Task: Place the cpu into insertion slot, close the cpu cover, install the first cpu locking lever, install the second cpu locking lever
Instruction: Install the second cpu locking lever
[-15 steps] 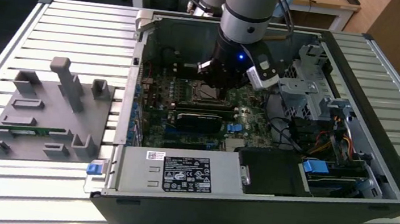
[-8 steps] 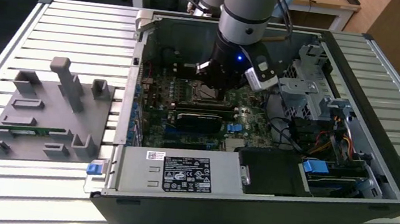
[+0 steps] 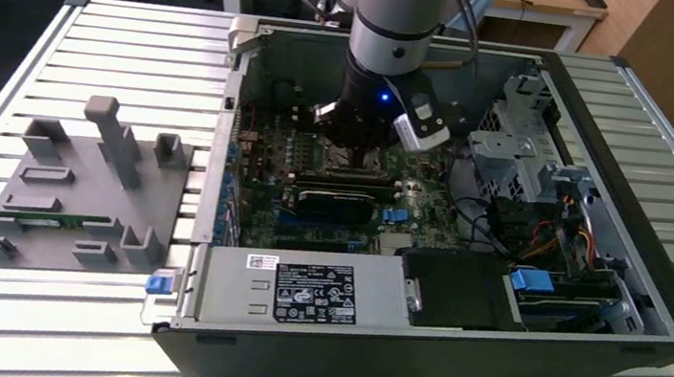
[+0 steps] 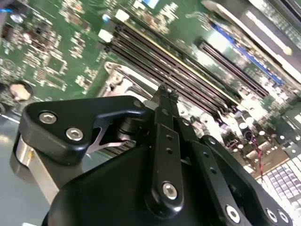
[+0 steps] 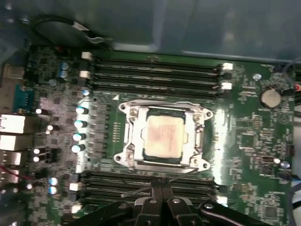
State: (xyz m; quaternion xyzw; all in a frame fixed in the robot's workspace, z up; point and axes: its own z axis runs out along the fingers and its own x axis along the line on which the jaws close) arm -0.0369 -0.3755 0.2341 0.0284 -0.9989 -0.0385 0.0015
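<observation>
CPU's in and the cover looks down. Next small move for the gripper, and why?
Probably a short drop onto the thin lever just ahead of the fingertips. In the first wrist view the cpu sits in the socket with the cover framing it, and the gripper is shut, its tips at the socket's near edge by that wire. Whether the lever is already latched is unclear.

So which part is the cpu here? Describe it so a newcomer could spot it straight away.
Start at the green motherboard in the first wrist view, between its two banks of long dark memory slots. At its middle lies a silvery metal frame, the cpu cover. The cpu is the pale beige square inside it, the one plain, flat patch among crowded components.
</observation>
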